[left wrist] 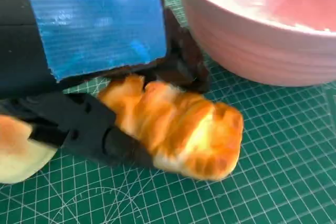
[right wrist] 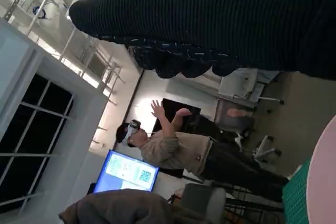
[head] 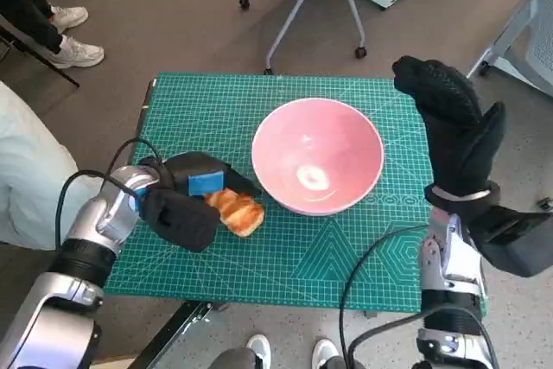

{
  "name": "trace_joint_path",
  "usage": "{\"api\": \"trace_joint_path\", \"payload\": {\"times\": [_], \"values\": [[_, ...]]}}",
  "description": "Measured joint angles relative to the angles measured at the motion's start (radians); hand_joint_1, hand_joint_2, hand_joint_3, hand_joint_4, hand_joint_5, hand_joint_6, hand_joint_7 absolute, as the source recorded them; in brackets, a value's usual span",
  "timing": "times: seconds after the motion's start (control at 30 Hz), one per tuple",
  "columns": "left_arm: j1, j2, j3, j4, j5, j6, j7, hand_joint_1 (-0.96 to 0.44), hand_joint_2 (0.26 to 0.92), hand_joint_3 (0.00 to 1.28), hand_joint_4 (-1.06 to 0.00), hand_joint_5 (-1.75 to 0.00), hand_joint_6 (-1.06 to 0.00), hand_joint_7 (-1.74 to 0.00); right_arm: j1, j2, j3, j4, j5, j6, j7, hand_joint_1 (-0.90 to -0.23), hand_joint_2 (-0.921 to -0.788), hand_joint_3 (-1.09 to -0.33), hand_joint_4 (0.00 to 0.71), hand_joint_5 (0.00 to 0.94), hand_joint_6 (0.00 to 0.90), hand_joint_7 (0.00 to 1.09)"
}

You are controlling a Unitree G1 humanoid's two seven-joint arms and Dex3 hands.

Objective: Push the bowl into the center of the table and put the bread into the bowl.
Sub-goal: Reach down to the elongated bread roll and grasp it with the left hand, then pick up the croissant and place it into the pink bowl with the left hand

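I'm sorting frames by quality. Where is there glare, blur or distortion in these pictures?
Head view: a glare spot inside the bowl, and wide-angle bending at the edges. Left wrist view: the bowl is washed out by glare, while the bread is fairly sharp. Right wrist view: turned sideways, the right hand a dark band, with bright lights behind.

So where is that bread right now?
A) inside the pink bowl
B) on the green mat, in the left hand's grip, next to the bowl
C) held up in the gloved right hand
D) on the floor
B: the bread lies on the green mat with the left hand gripping it, beside the pink bowl, which holds nothing.
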Motion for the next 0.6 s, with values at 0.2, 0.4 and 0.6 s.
{"api": "trace_joint_path", "payload": {"times": [0.2, 0.4, 0.6], "values": [[0.000, 0.006, -0.002, -0.012, -0.004, 0.006, -0.016, 0.00, 0.920, 0.11, -0.68, -1.24, -0.55, -1.16, 0.000, 0.001, 0.000, -0.002, 0.000, 0.001, 0.000, -0.684, -0.921, -0.731, 0.191, 0.001, 0.100, 0.48], [0.007, 0.034, 0.012, -0.071, -0.024, 0.009, -0.055, 0.00, 0.920, 0.09, -0.69, -1.24, -0.59, -1.13, 0.001, 0.002, 0.000, -0.002, 0.001, 0.004, 0.000, -0.687, -0.921, -0.729, 0.192, 0.001, 0.103, 0.48], [0.053, 0.095, 0.083, -0.205, -0.104, 0.036, -0.121, 0.00, 0.919, 0.08, -0.70, -1.22, -0.60, -1.13, 0.005, 0.001, -0.003, -0.002, 0.002, 0.008, 0.000, -0.690, -0.921, -0.728, 0.193, 0.002, 0.106, 0.47]]}}
